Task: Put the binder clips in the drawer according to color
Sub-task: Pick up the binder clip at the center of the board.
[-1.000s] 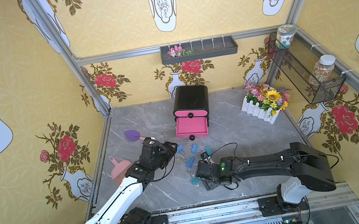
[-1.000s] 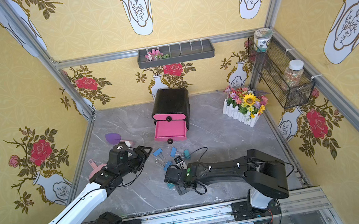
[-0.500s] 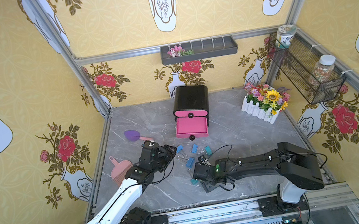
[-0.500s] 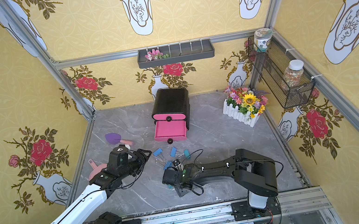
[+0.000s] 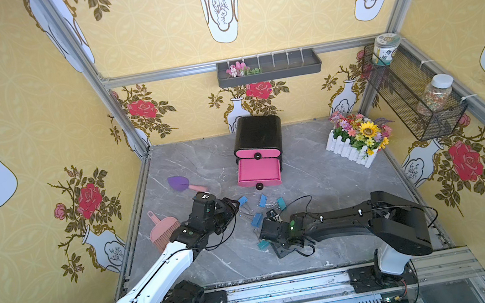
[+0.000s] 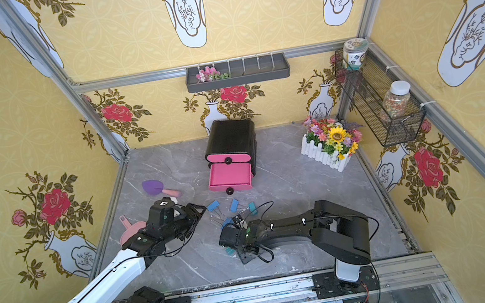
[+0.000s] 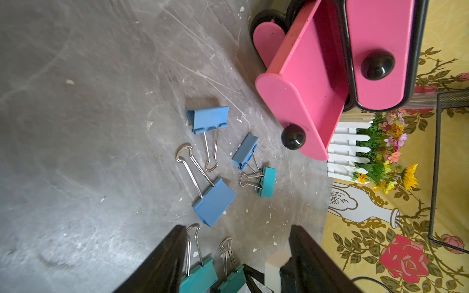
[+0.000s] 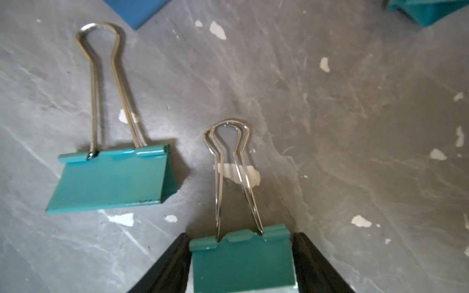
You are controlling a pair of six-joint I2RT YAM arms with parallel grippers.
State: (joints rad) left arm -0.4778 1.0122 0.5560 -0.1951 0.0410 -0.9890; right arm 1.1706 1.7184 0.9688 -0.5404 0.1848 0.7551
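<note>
- The black left gripper [image 7: 237,229] hovers at centre-left with its jaws wide and empty.
- Blue metal binder clips [image 7: 214,201] lie loose just to its right on the grey marble table [image 5: 322,185].
- The right gripper [image 8: 241,243] pinches a teal wire-handled binder clip [image 8: 242,263] by both ends, so the pick-up appears under way.
- Farther back, the black cabinet's pink drawer [image 5: 259,172] stands open. The next move is to lift the clip, clear the drawer rim and release.
</note>
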